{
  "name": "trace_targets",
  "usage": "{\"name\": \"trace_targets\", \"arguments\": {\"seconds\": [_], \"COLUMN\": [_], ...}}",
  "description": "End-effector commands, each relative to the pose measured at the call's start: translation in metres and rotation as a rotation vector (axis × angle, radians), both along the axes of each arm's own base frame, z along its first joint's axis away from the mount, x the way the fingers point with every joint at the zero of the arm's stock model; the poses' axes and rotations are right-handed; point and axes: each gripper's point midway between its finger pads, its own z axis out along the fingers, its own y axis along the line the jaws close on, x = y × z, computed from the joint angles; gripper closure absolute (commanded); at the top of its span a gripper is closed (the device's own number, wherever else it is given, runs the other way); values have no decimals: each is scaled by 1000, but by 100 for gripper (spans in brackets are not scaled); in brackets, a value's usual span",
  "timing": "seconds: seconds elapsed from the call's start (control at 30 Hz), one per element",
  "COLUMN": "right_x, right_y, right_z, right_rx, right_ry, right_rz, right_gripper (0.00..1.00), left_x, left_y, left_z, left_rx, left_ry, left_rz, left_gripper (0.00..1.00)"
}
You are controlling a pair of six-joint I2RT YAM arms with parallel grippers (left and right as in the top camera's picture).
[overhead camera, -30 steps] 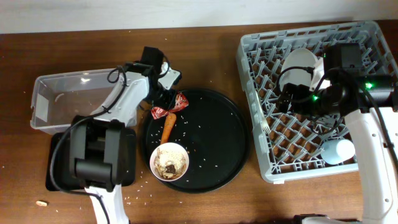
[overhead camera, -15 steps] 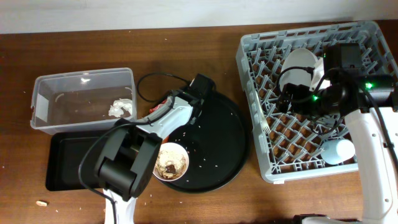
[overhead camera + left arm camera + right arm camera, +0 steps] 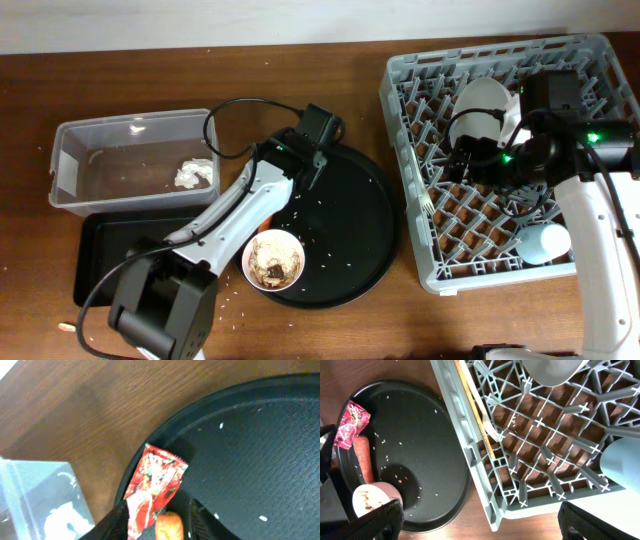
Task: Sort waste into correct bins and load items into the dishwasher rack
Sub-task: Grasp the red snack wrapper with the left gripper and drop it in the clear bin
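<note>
Left gripper (image 3: 156,520) raised above the round black tray's (image 3: 250,460) edge, jaws apart, straddling red wrapper (image 3: 157,480) and carrot (image 3: 168,524) tip — likely lining up the wrapper. Right gripper (image 3: 487,520) spread wide, empty, above the dishwasher rack (image 3: 470,460) — clear of the work.

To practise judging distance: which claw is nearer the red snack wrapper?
Left. The left claw hangs right over the red snack wrapper at the round tray edge; the right claw is far off, above the dishwasher rack.
</note>
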Motion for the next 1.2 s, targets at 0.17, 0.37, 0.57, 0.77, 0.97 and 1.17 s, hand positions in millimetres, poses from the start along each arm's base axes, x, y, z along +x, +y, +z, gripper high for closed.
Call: {"name": "trace_targets", "arguments": {"seconds": [0.17, 0.37, 0.57, 0.77, 0.97, 1.17], "right_x": [-3, -2, -4, -4, -4, -4], "right_y": [-3, -3, -3, -3, -3, -3], "right_z": [5, 5, 5, 5, 5, 5], "right_rx": [-12, -15, -15, -15, -14, -14], "right_ry": [-16, -21, -15, -14, -13, -13], "right_rz": [0, 7, 7, 7, 7, 7], "right_gripper": [2, 2, 2, 2, 2, 2], "left_x": [9, 19, 11, 19, 25, 29], "left_y": [0, 21, 28, 54, 48, 74], "left_z": [-105, -100, -70, -93, -83, -8], "left_rx": [67, 174, 163, 7, 5, -98], "left_ry": [80, -8, 6, 137, 124, 25], "left_rz": [117, 191, 193, 226, 158, 209], "left_gripper": [58, 71, 69, 71, 100, 85]}}
